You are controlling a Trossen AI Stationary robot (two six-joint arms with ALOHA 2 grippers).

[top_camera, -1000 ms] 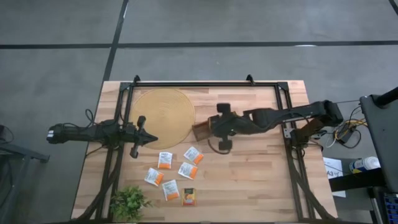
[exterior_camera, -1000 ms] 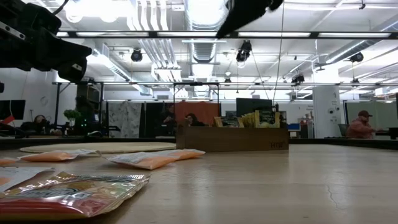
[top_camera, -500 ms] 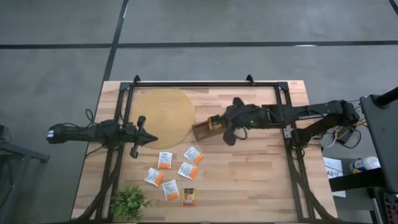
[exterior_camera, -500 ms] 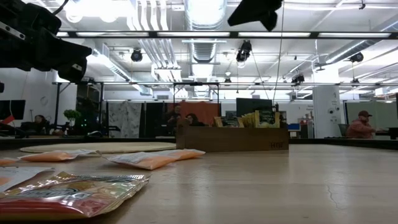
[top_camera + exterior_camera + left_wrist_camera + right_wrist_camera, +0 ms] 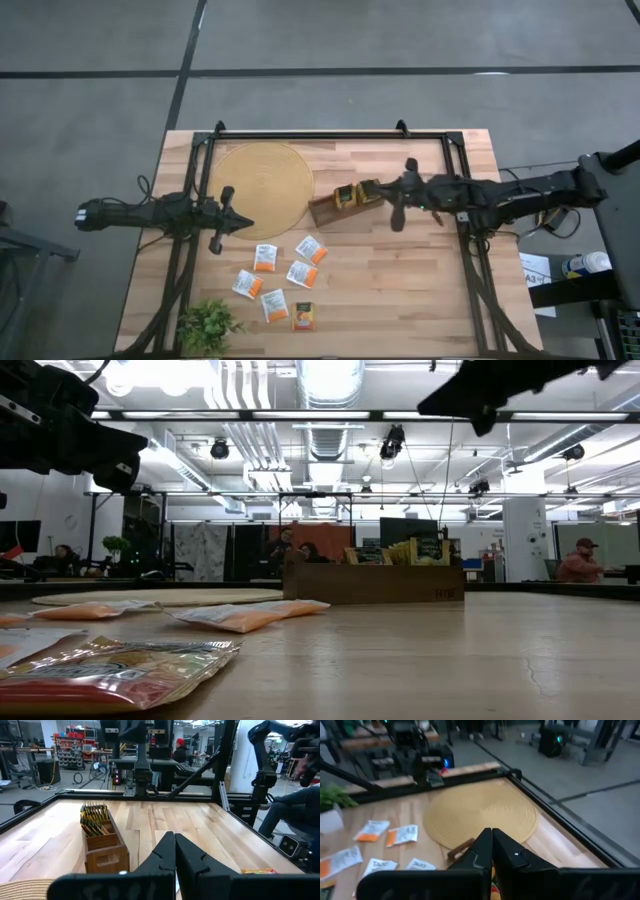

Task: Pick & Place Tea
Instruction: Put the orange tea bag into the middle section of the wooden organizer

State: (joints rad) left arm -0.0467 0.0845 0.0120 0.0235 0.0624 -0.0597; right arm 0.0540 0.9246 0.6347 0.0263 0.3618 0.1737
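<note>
The right claw (image 5: 382, 192) is closed and empty, hovering just at three o'clock of the wooden tray (image 5: 328, 207). Six tea sachets (image 5: 287, 281) lie on the table (image 5: 400, 290) toward seven o'clock. The left claw (image 5: 243, 224), closed and empty, waits at nine o'clock by the round mat (image 5: 262, 185).
</note>
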